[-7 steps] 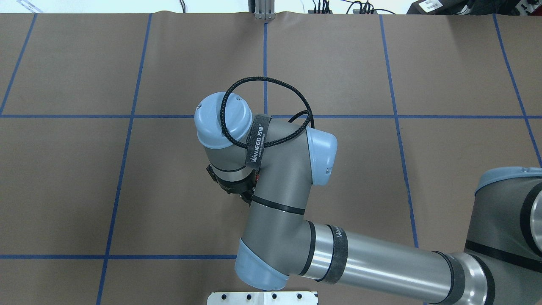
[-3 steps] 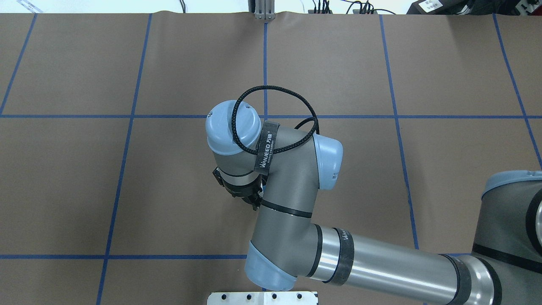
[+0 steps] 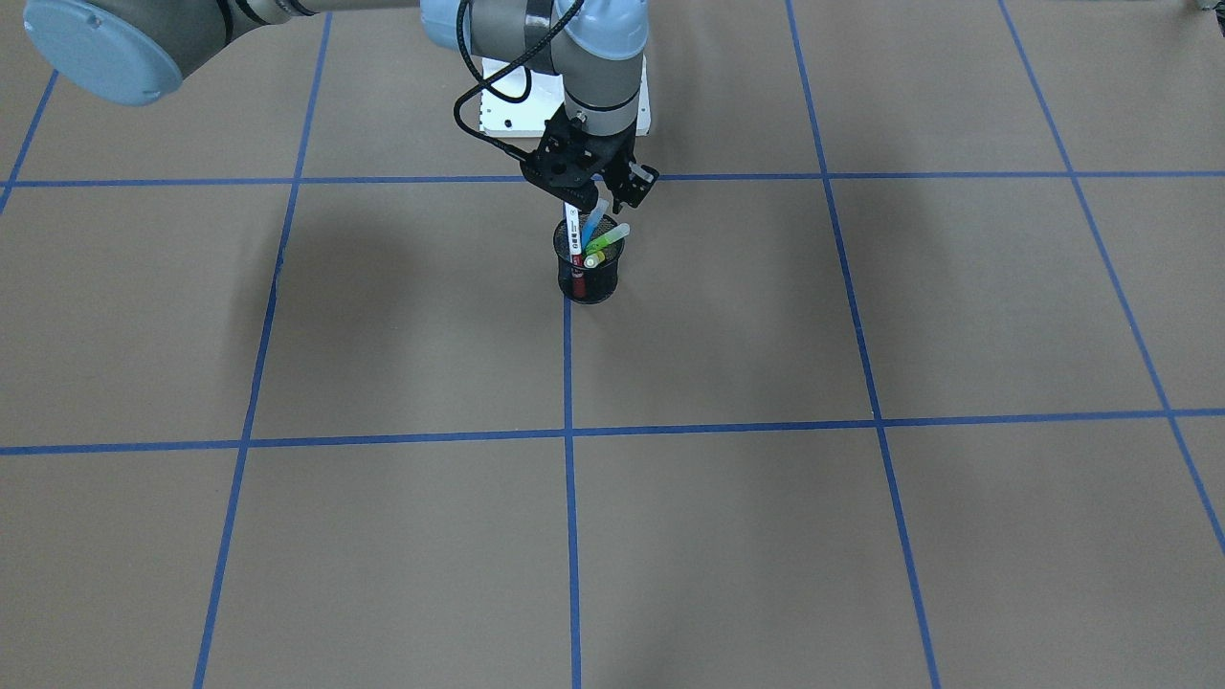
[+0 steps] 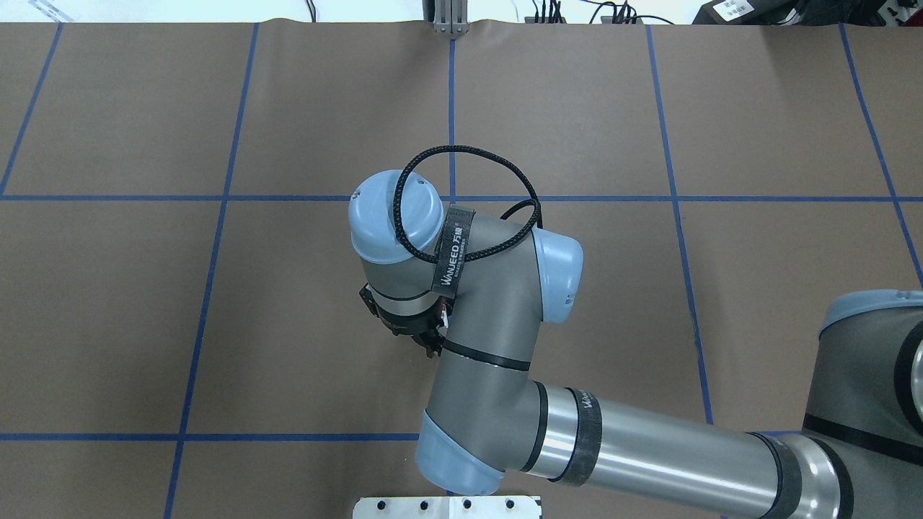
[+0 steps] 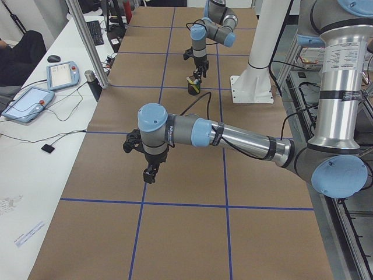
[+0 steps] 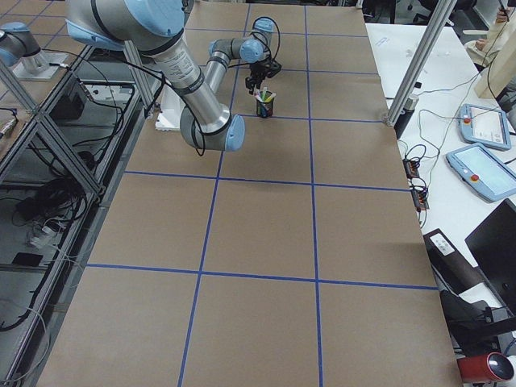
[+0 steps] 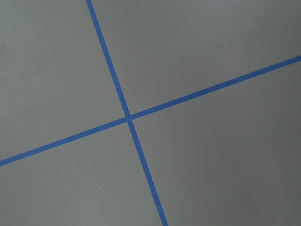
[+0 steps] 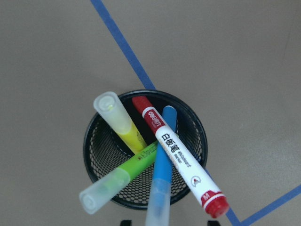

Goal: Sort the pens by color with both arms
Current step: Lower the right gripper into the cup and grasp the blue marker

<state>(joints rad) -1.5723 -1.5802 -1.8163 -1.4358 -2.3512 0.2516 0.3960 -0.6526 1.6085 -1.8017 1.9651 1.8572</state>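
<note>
Right claw: the black two-finger claw of the right arm (image 3: 598,203) is held straight above a black mesh cup (image 3: 590,279), pointing down, with its fingers spread apart.
Right arm: the grey jointed right arm with light-blue caps (image 4: 649,447) is stretched out over the brown table marked with blue tape lines (image 3: 861,536).
Pens: all four are stood in the cup below this claw, leaning apart and crossed.
Blue marker pen (image 8: 161,172): its pale capped end is raised closest to the claw, into the gap between the fingers; whether it is touched cannot be told.
White marker pen with red cap and red end (image 8: 181,157): it is laid across the blue one, capped end down, just beside the claw.
Light green marker pen (image 8: 127,172): it is tilted off to one side of the claw.
Yellow marker pen (image 8: 124,125): it is leaned farthest from the claw.
Left claw: the black claw of the left arm (image 5: 150,173) is hung above bare table, well apart from the cup; whether it is spread or pressed together cannot be told.
Below the left claw: only a crossing of tape lines is shown.
</note>
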